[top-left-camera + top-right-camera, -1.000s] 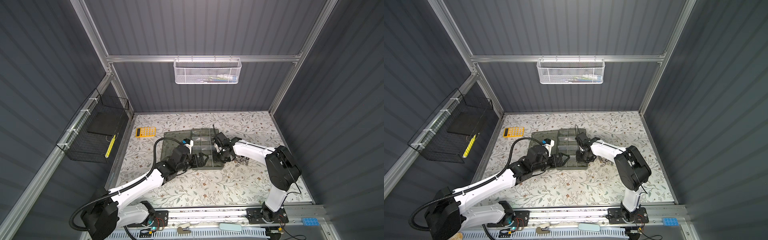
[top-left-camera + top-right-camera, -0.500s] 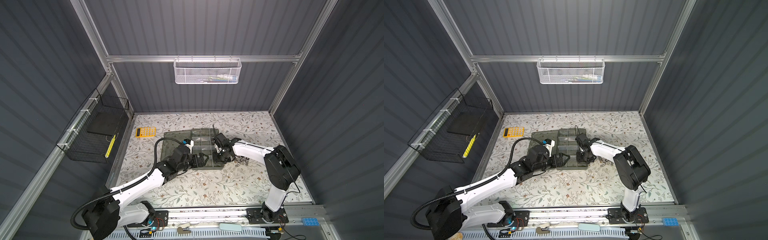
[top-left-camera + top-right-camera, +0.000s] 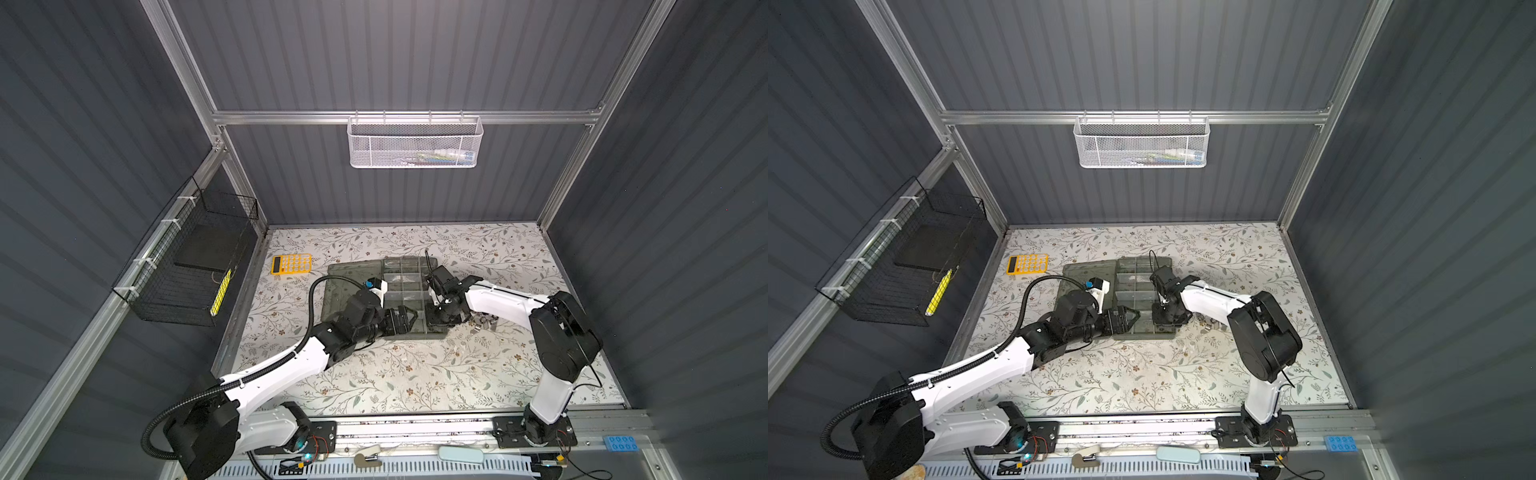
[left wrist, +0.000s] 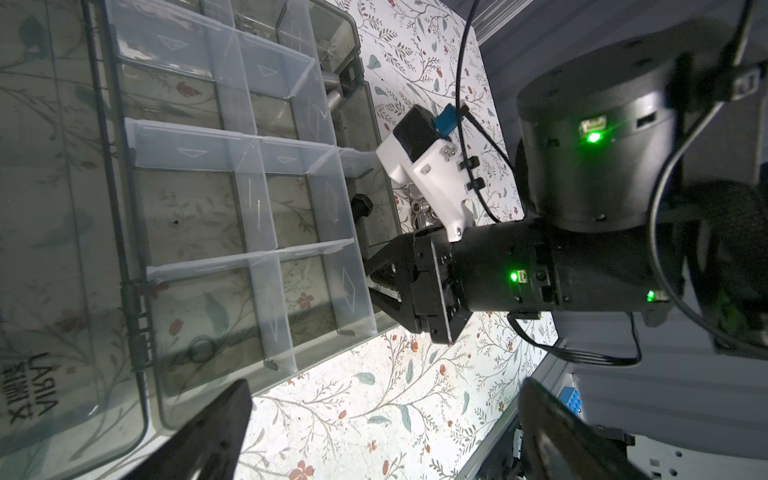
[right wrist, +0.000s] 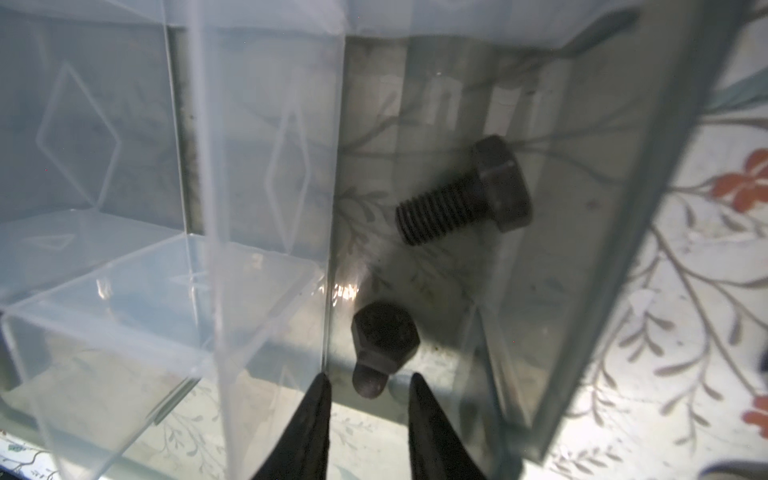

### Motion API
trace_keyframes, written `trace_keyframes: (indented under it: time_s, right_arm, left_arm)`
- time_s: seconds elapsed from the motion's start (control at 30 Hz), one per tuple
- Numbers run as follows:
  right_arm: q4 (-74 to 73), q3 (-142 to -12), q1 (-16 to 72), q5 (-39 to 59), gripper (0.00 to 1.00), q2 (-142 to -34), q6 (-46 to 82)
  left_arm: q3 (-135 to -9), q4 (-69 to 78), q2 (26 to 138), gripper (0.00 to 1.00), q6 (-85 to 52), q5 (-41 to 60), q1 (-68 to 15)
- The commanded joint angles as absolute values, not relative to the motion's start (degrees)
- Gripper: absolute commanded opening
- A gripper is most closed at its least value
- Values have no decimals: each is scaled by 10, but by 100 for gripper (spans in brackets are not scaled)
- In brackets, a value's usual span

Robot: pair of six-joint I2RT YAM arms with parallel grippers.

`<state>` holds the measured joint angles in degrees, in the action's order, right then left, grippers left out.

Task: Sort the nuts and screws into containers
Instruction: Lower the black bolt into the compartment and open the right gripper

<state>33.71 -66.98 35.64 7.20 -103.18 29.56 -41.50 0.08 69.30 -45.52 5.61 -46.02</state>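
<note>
Black metal drew my eye first: two black screws [image 5: 463, 191] sat in a single cell [image 5: 436, 266] along the right-hand edge of the organizer case [image 3: 407, 266], near its front corner. One lay on its side close to the grey-green outer wall. The second was tilted beside the clear divider, its six-sided head showing and its shaft end between the tips of the right end effector [image 5: 369, 380]. Those two fingertips [image 5: 318, 407] stood parted with a sliver of gap on either side of the shaft, so that end effector was released and gripped nothing. The left end effector [image 3: 409, 319] reached in well above the case's front edge, its two fingers [image 4: 208, 432] spread wide with only the flowered desk [image 3: 415, 374] between them, empty as well. Further along the same edge column I counted two silver screws [image 4: 332, 89] in another cell. Outside the case, just beside its right wall, a small heap of silver pieces [image 3: 484, 322] lay on the desk, too tiny for me to count or to tell nuts from screws. The case's one flat lid [image 3: 345, 274] lay open to the left. One orange-yellow calculator [image 3: 291, 264] rested at the back left, well apart from the case; one white mesh basket [image 3: 415, 143] hung on the back wall and one black wire basket [image 3: 187, 266] on the left wall.
</note>
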Motion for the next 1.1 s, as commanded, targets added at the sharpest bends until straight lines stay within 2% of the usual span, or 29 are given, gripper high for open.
trace_keyframes:
  time_s: [0.0,0.6,0.83,1.03,1.07]
  right_arm:
    - [358,-683,357,52,37,-1010,292]
    - [396,-715,334,36,61,-944,269]
    - [399,-709,290,50,76,-896,261]
    - [396,-677,227,52,99,-838,252]
    - [394,-670,212,55,99,-828,251]
  left_arm:
    - [-426,-1,687,100,-454,58,-457]
    - [-510,-63,713,100,-399,61,-459]
    - [-572,-74,756,100,-374,67,-466]
    - [-621,-69,805,100,-357,74,-480]
    - [-629,-68,814,100,-354,75,-482]
